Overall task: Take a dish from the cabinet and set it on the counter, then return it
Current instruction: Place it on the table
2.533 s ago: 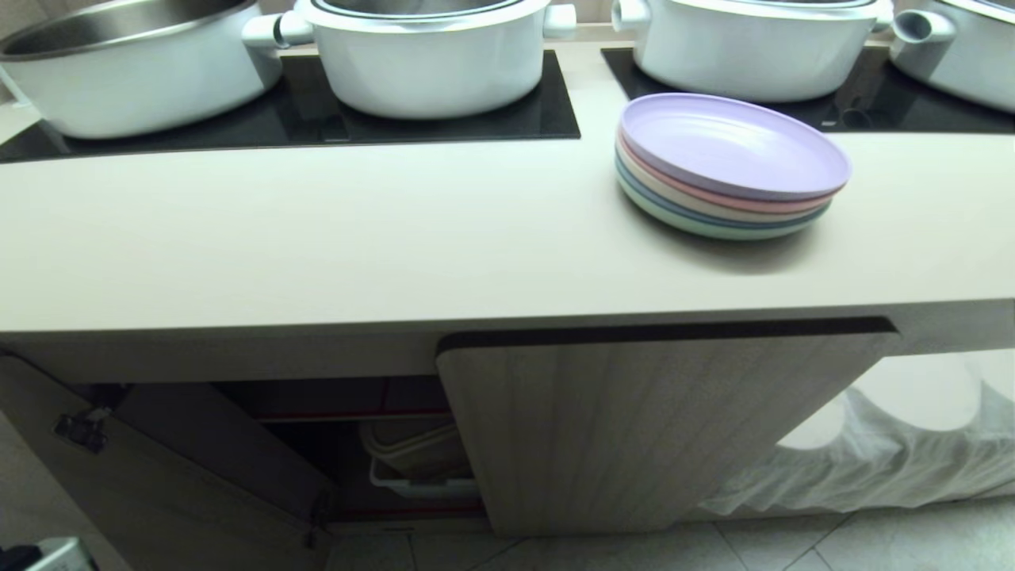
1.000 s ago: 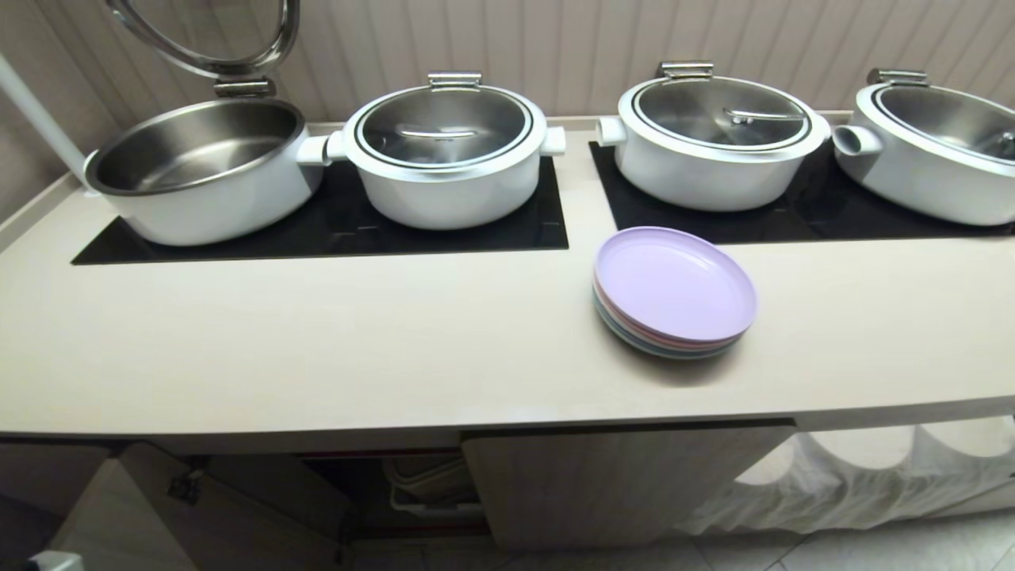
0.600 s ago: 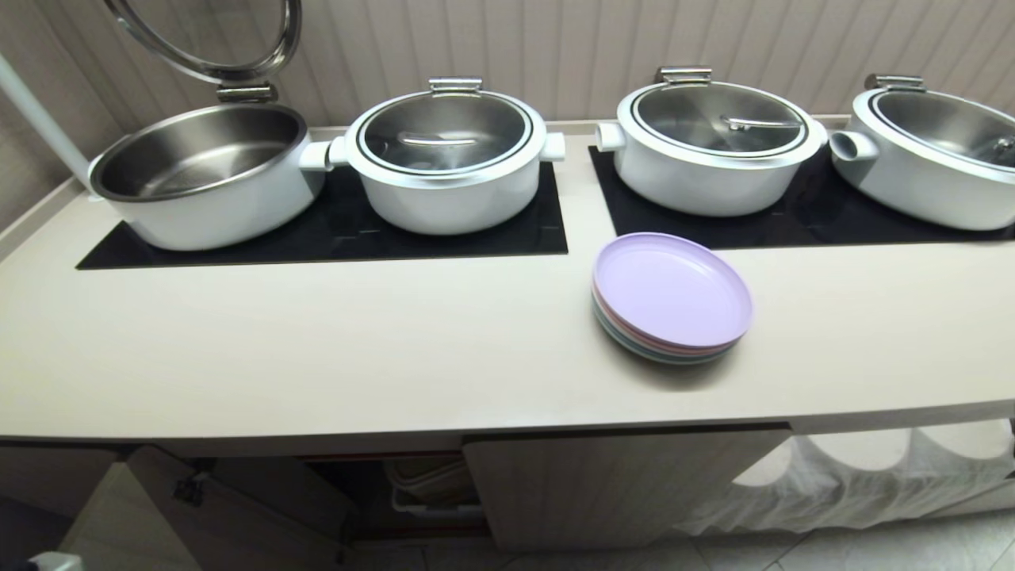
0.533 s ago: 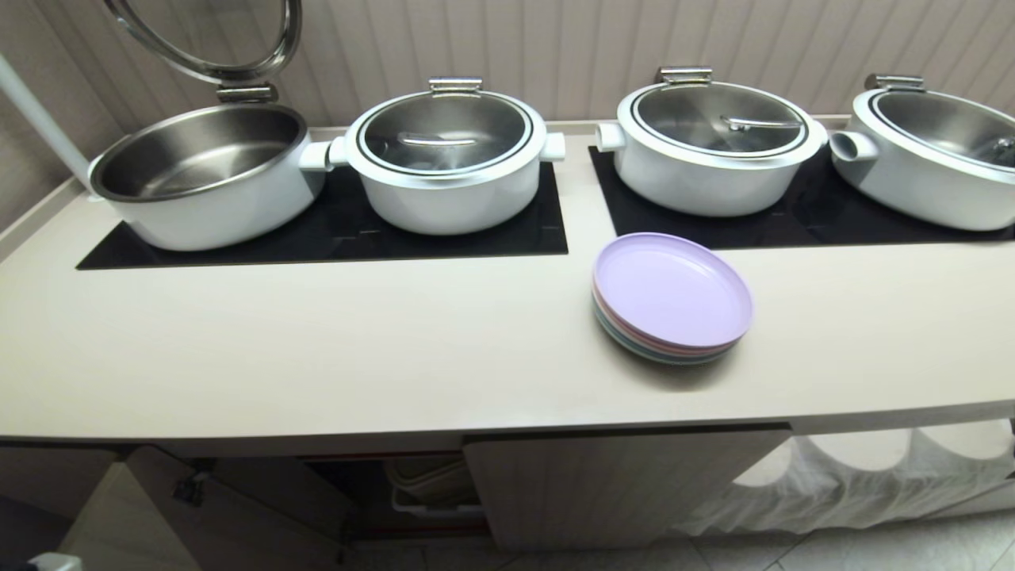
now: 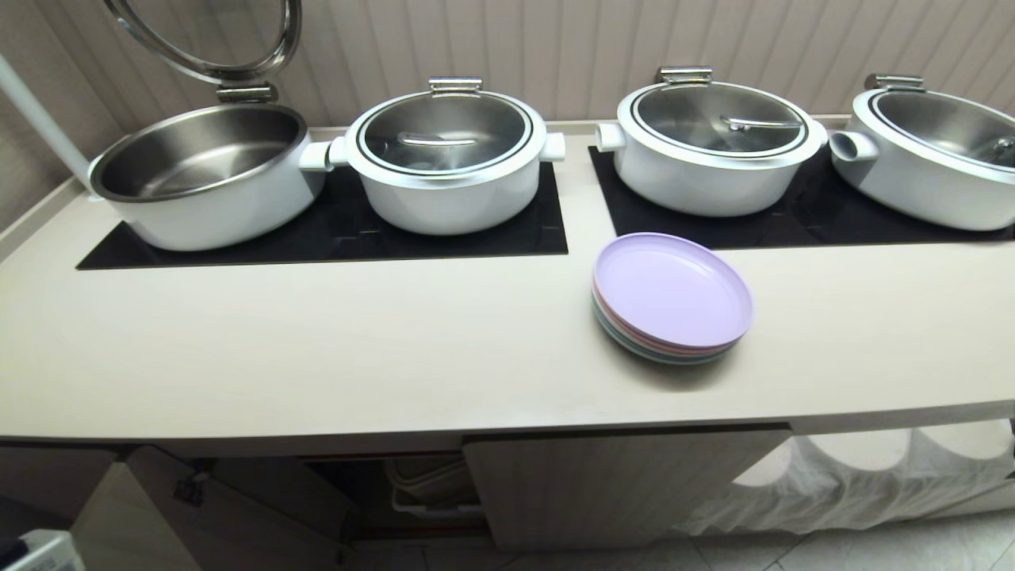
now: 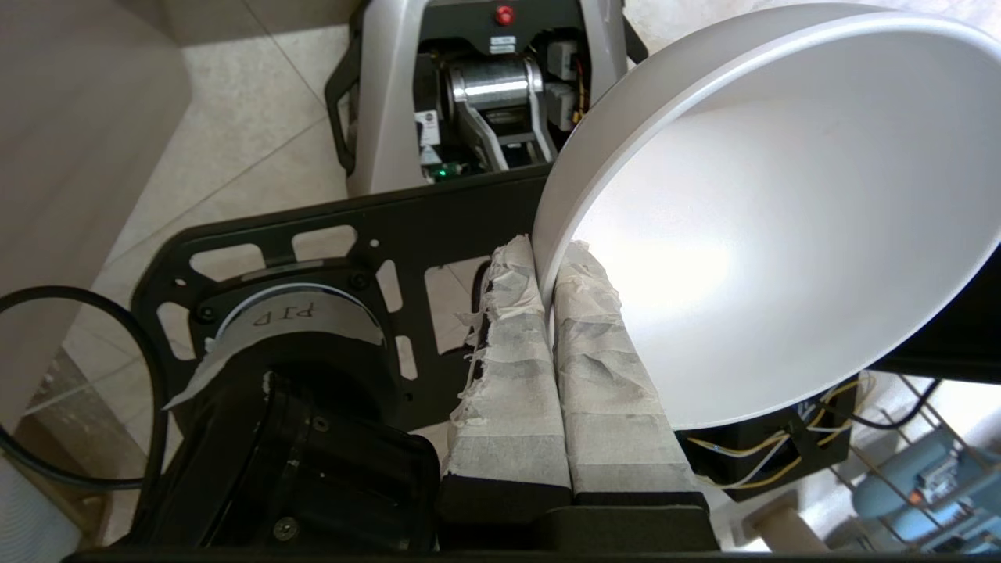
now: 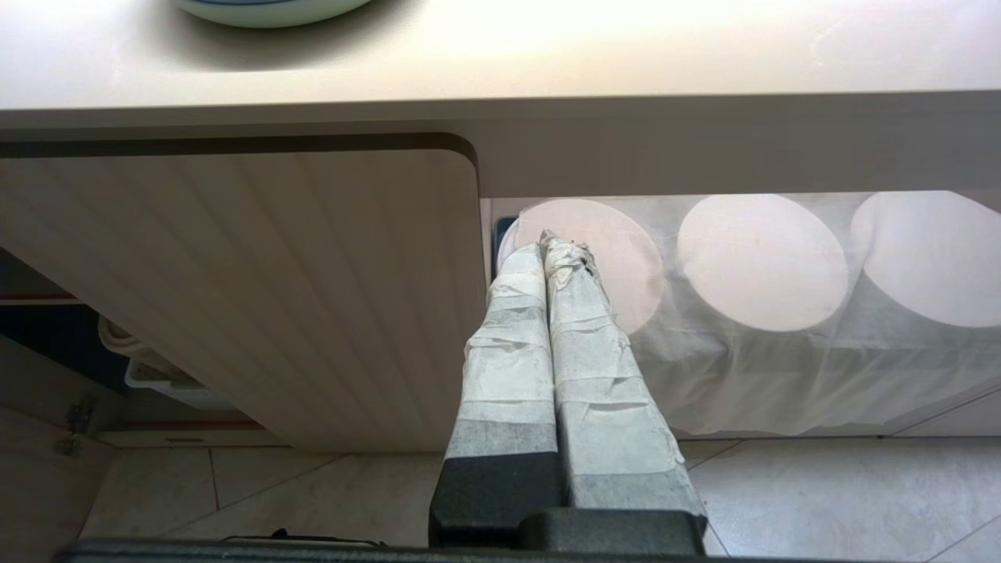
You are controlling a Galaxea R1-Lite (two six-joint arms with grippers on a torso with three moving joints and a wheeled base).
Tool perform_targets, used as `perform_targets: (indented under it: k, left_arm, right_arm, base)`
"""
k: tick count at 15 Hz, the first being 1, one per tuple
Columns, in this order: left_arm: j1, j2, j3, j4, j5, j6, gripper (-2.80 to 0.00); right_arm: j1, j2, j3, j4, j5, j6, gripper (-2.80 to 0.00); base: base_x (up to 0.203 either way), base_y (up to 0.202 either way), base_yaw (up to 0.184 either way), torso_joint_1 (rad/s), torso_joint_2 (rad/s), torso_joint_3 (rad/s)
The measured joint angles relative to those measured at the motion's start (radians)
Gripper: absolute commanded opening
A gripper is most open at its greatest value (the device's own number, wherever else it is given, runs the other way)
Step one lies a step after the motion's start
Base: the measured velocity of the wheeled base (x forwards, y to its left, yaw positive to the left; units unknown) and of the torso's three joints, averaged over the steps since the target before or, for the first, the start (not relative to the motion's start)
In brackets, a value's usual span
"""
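Observation:
The dish [image 6: 782, 234], a plain white bowl, hangs tilted over the floor and my own base, seen only in the left wrist view. My left gripper [image 6: 543, 262] is shut on its rim, one taped finger inside and one outside. The cream counter [image 5: 317, 357] fills the head view, where neither gripper shows. Under it is the cabinet with its left door [image 5: 119, 515] swung open and its right fluted door [image 5: 618, 484] closed. My right gripper [image 7: 546, 246] is shut and empty, parked low just right of the closed door [image 7: 274, 297].
A stack of pastel plates [image 5: 672, 295] sits on the counter right of centre. Several white pots [image 5: 448, 159] stand on black hob panels [image 5: 333, 230] at the back, the leftmost with its lid up. A white cloth [image 5: 872, 476] hangs right of the cabinet. A pale bin [image 5: 428, 484] sits inside it.
The head camera has risen, so the whole scene dropped and the pots and wall came into view. Over the last half second it holds still; a pale shape edges into the bottom left corner.

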Motion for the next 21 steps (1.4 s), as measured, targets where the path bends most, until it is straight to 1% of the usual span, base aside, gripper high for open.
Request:
perform_targets:
  k: [4,9,11,15,21]
  left_arm:
    - [0.001,0.036,-0.034,-0.043,0.013,-0.001,-2.8]
    - [0.003,0.133,-0.119,-0.102,0.033,-0.001,-2.8]
    - [0.007,0.178,-0.154,-0.109,0.036,-0.001,-2.8]
    - [0.061,0.267,-0.226,-0.111,0.037,0.0,-2.8]
    - [0.2,0.407,-0.384,-0.111,0.037,0.005,-2.8]
  right_arm:
    - [0.0,0.0,0.0,0.0,0.0,0.0,-2.8]
    - [0.0,0.0,0.0,0.0,0.0,0.0,-2.8]
    - [0.0,0.0,0.0,0.0,0.0,0.0,-2.8]
    - [0.0,0.0,0.0,0.0,0.0,0.0,-2.8]
    - [0.0,0.0,0.0,0.0,0.0,0.0,-2.8]
  base:
    - [0.0,0.0,0.0,0.0,0.0,0.0]
    - [0.0,0.0,0.0,0.0,0.0,0.0]
    - [0.0,0.0,0.0,0.0,0.0,0.0]
    - [0.0,0.0,0.0,0.0,0.0,0.0]
    - [0.0,0.0,0.0,0.0,0.0,0.0]
